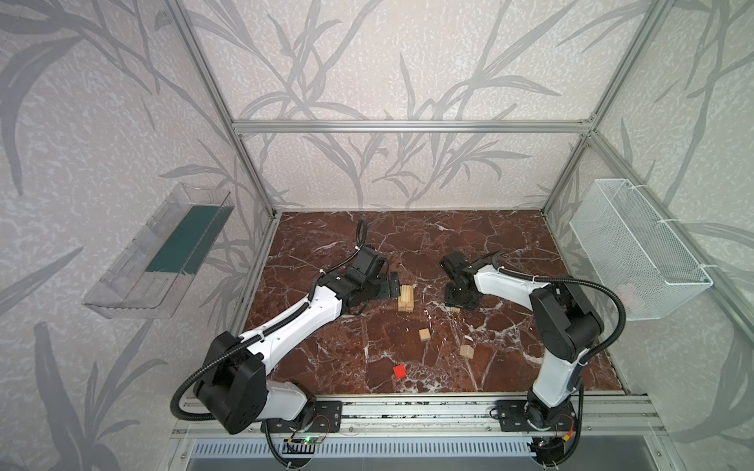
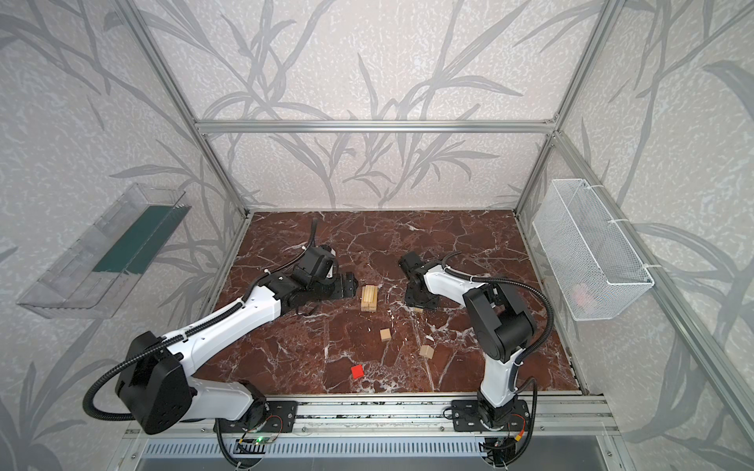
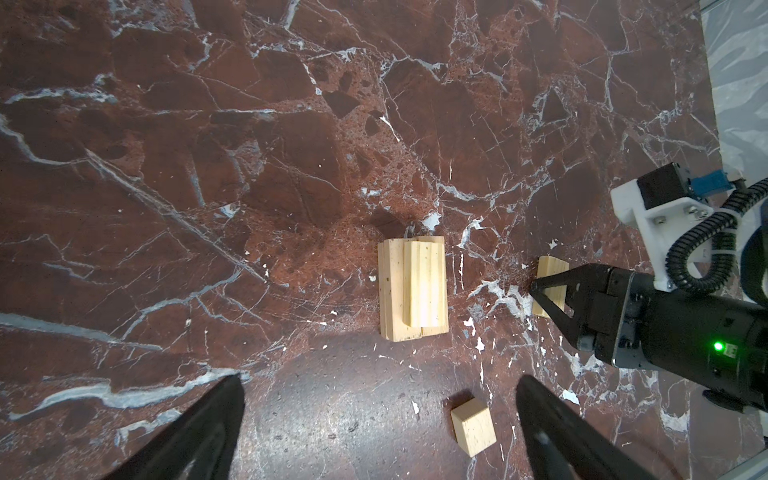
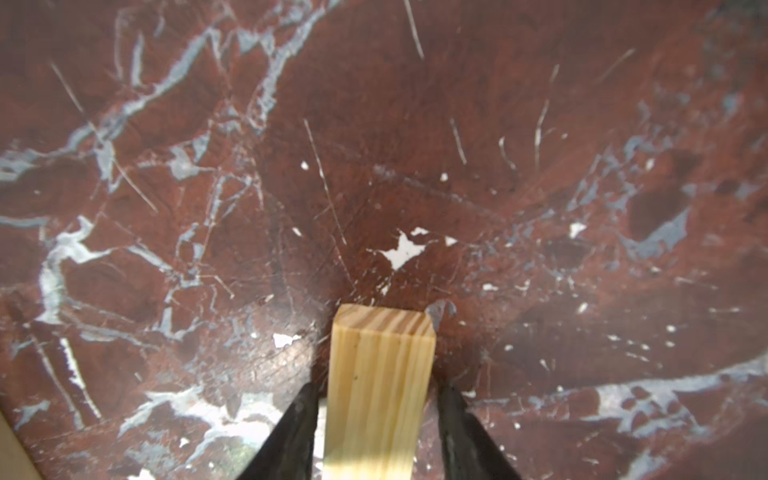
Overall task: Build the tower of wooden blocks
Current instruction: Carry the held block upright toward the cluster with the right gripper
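Observation:
The tower [image 1: 406, 298] [image 2: 369, 298] is a low stack of pale wooden bars in layers at mid-table; its top shows in the left wrist view [image 3: 413, 291]. My left gripper [image 1: 393, 285] [image 3: 380, 378] hovers open just left of it, holding nothing. My right gripper [image 1: 457, 304] [image 4: 378, 388] points down over a lone bar [image 4: 380, 386] [image 3: 550, 266] to the right of the tower. Its jaws straddle the bar with a thin gap on each side. Two pale cubes [image 1: 424, 335] [image 1: 466, 351] and a red cube [image 1: 400, 371] lie nearer the front.
A white wire basket [image 1: 636, 253] hangs on the right wall and a clear plastic tray [image 1: 159, 253] on the left wall. An aluminium rail [image 1: 408, 407] carries both arm bases along the front edge. The tower stands close to my left fingers.

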### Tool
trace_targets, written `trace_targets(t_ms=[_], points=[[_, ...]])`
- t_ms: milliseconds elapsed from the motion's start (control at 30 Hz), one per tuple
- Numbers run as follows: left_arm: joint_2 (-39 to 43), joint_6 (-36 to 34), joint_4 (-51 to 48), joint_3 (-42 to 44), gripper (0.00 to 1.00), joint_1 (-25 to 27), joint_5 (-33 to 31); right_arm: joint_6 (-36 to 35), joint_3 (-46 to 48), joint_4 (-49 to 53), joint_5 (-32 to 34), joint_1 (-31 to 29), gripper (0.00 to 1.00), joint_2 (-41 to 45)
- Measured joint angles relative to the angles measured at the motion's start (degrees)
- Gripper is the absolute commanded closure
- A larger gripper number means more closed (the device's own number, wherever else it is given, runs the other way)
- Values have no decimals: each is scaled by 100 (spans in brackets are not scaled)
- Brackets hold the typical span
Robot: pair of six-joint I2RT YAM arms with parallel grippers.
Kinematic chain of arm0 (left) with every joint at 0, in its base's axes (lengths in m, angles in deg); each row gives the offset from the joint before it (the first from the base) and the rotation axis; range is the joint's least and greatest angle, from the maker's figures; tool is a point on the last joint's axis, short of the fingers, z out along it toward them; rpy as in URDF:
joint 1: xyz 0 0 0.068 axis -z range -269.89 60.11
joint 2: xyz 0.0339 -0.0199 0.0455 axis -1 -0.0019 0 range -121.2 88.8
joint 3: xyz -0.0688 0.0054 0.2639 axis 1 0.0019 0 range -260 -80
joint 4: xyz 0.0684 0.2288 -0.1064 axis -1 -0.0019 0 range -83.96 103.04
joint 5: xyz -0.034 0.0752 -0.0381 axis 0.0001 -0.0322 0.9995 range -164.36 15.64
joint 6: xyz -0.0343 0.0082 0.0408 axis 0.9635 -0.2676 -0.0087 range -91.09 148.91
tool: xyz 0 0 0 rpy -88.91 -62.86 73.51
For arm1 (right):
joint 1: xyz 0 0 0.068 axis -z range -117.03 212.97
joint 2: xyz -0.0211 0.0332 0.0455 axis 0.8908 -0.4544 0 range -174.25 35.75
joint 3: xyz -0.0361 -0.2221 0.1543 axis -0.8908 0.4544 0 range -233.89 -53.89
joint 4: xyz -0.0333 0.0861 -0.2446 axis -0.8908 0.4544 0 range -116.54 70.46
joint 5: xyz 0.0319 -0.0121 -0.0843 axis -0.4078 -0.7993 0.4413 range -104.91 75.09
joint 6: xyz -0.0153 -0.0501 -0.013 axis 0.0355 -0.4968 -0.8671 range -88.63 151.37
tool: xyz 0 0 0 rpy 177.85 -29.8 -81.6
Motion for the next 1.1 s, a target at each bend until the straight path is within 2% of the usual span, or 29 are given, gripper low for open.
trace_targets(t_ms=[433, 833, 1100], points=[[0, -2, 11, 0, 0, -66, 44, -306, -61, 31, 83, 0, 67, -50], [168, 4, 9, 114, 0, -131, 33, -686, -197, 422, 214, -125, 68, 507], [658, 35, -20, 501, 1, -229, -22, -481, -800, 992, 254, -520, 69, 728]])
